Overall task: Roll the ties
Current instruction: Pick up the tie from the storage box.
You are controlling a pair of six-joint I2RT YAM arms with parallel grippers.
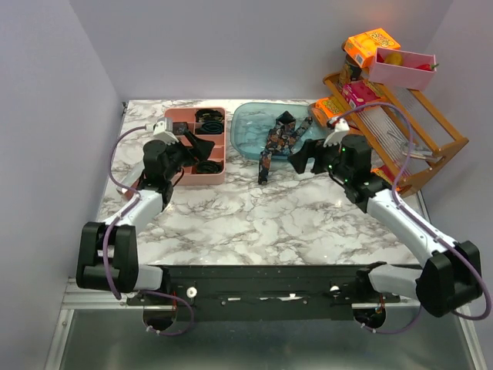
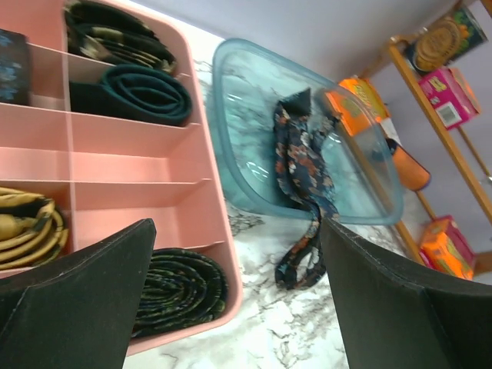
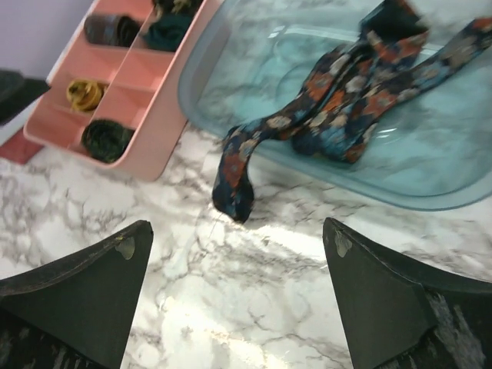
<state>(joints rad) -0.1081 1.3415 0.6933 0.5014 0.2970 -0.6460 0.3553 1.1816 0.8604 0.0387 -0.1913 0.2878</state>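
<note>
Left claw and right claw gape wide, holding nothing; on the white marble bench the dark navy floral-print necktie lies bunched in the clear blue plastic tub, one end draped over the rim onto the marble; rolled ties sit in the pink compartment tray beside it; print on the orange and pink cartons on the wooden rack is unreadable.

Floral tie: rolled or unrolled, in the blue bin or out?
Unrolled, partly out. The floral tie lies loosely bunched in the blue bin, one end draped over the rim onto the marble table.
</note>
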